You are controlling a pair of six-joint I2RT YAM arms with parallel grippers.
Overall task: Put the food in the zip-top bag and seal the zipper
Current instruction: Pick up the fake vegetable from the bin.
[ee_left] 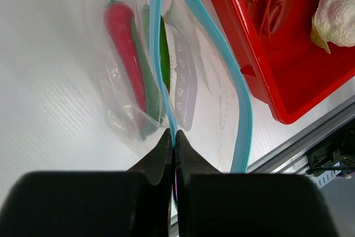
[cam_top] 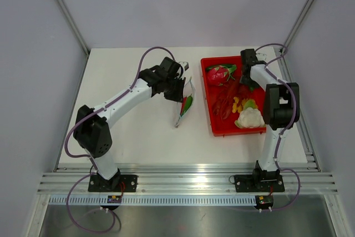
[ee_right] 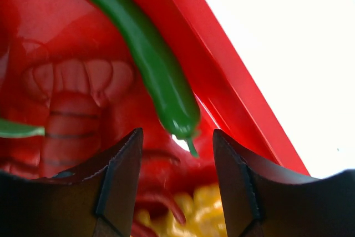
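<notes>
Currently: food (ee_left: 123, 40) inside zip-top bag (ee_left: 191, 90) on table (cam_top: 138, 137), left of red tray (cam_top: 213, 121). Jaws of left gripper (ee_left: 173, 137) shut on zipper (ee_left: 157, 54) at one end; strips apart beyond pinch. Over tray's far end, right gripper (ee_right: 177, 159) w/ jaws apart, green pepper (ee_right: 150, 65) tip betw. them, not gripped.

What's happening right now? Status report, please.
Left gripper shut on zipper. Right gripper open over tray. Peppers in bag, mouth unsealed. Nothing in the way.
</notes>
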